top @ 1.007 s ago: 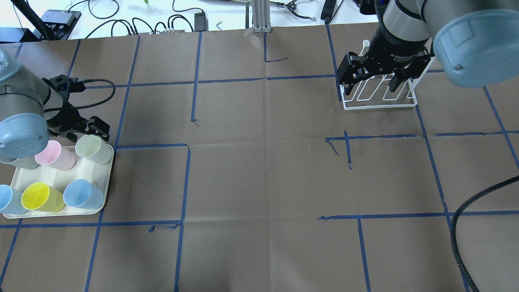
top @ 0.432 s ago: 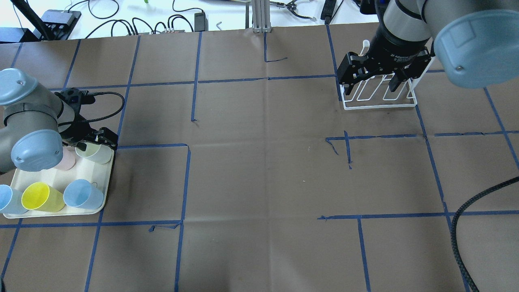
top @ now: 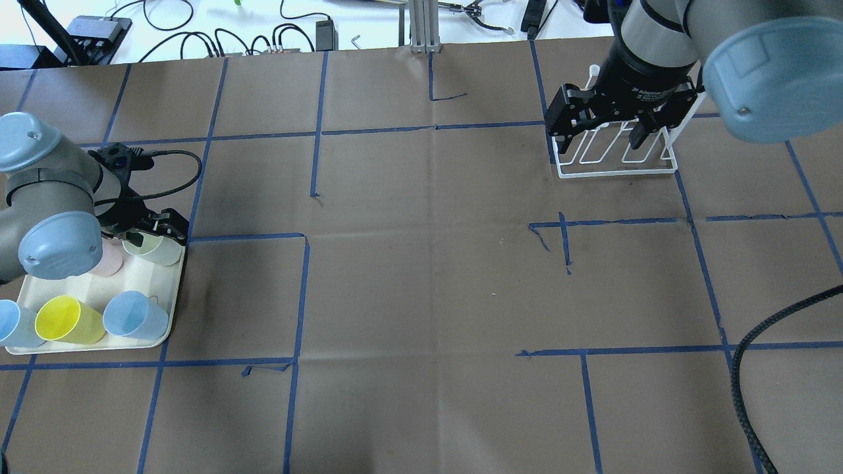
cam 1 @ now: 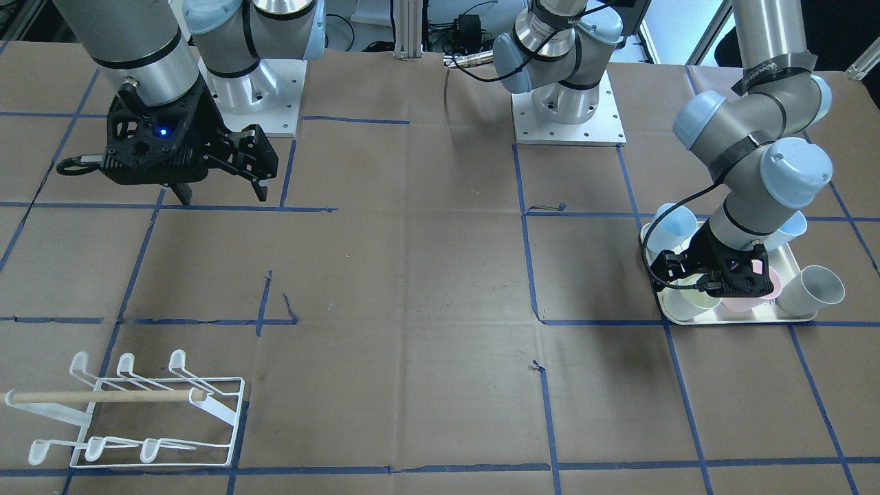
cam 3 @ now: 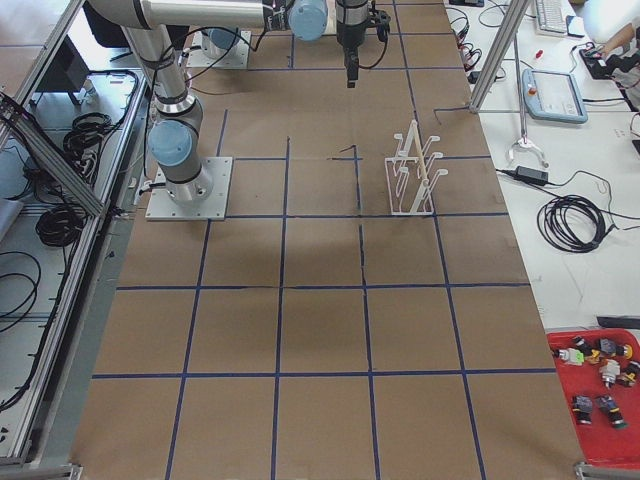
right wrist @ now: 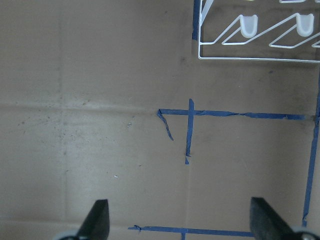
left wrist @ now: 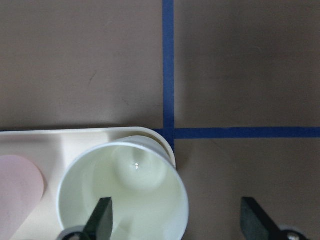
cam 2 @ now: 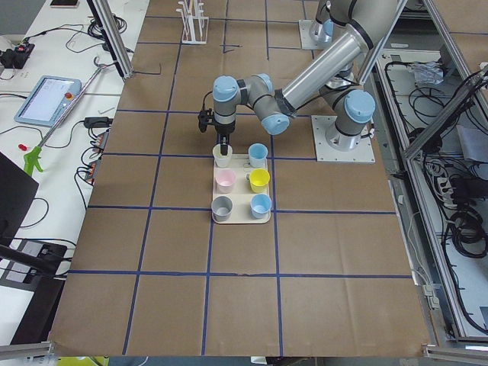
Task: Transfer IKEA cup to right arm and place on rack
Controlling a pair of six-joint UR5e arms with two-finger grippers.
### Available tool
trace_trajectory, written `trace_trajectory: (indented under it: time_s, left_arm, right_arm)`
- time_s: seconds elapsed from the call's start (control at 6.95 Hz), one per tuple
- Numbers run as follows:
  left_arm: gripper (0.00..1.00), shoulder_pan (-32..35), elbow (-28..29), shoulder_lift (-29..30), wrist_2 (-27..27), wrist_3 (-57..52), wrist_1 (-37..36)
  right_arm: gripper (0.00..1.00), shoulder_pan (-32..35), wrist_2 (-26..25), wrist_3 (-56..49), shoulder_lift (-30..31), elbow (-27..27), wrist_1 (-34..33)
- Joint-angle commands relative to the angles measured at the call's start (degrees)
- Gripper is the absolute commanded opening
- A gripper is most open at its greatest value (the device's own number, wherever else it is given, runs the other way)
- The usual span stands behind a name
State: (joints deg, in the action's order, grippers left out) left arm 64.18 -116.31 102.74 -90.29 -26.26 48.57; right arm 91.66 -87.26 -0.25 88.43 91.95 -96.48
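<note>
A pale green cup (top: 155, 249) stands upright in the far right corner of the cream tray (top: 85, 284). My left gripper (top: 148, 234) is open and low over it. In the left wrist view one finger (left wrist: 102, 217) is inside the cup (left wrist: 125, 190) and the other is outside, over the table. My right gripper (top: 596, 131) is open and empty, hovering above bare table beside the white wire rack (top: 616, 161). The rack with its wooden dowel lies at the near left in the front view (cam 1: 137, 412). The right wrist view shows its prongs (right wrist: 250, 40).
The tray also holds a pink cup (top: 108, 262), a yellow cup (top: 66, 320), two blue cups (top: 135, 316) and a grey cup (cam 1: 811, 289). A black cable (top: 777, 329) loops in at the right edge. Blue tape lines cross the brown table.
My left arm has come down onto the pale green cup, covering most of the pink cup. My right gripper has stayed in place beside the rack.
</note>
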Motion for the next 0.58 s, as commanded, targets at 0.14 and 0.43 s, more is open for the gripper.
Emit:
trace_trajectory:
  time_s: [0.14, 0.43]
  left_arm:
    - [0.0, -0.28, 0.03, -0.26, 0.46, -0.02, 1.87]
    - [0.0, -0.28, 0.82, -0.96, 0.03, -0.02, 3.54]
  right_arm:
    - [1.0, 0.53, 1.64, 7.96, -3.16, 2.69, -12.96]
    - [1.0, 1.85, 6.12, 17.68, -2.82, 7.78, -25.29]
